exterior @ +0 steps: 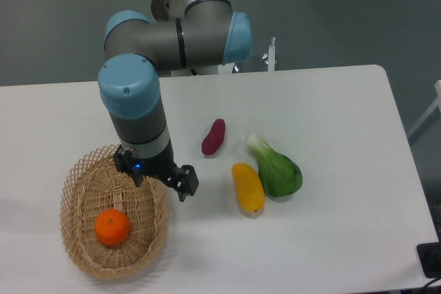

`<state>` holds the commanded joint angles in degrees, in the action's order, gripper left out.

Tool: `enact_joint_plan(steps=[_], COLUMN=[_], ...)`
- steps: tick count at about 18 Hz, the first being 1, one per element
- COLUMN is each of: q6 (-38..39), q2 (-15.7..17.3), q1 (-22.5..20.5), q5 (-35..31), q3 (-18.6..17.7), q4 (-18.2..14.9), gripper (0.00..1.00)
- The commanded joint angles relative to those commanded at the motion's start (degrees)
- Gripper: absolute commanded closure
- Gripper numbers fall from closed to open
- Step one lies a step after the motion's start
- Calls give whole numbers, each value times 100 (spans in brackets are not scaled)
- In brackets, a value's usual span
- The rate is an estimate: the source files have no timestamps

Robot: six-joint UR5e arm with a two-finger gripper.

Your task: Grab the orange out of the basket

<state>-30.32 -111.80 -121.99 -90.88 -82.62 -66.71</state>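
- end effector [162, 178] hangs over the upper rim of the basket [74, 170], wrist angled down toward the bowl; likely poised there for a descent
- fingers not clearly visible under the dark wrist block, so cannot tell whether they stand apart or together; nothing seen held in them
- orange [111, 228] sits in the basket bowl, below and to the left of the end effector, apart from it, not yet lifted
- basket rests on the white bench [344, 115]; its woven wall keeps the round fruit from rolling
- to the right of the end effector, loose on the bench: purple vegetable [213, 136], yellow vegetable [248, 188] just beside a leafy green [278, 170]; none in the way
- judgement: approach stage, the grasp needs a shift left and down
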Motion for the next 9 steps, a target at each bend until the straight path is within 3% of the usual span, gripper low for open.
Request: enact_joint_plan(steps=[3,9], q6=[0,70], q2=[0,18], q1=[9,35], q5=[-18,9], q3=[-79,-202], q4=[219,264], gripper=[0,0])
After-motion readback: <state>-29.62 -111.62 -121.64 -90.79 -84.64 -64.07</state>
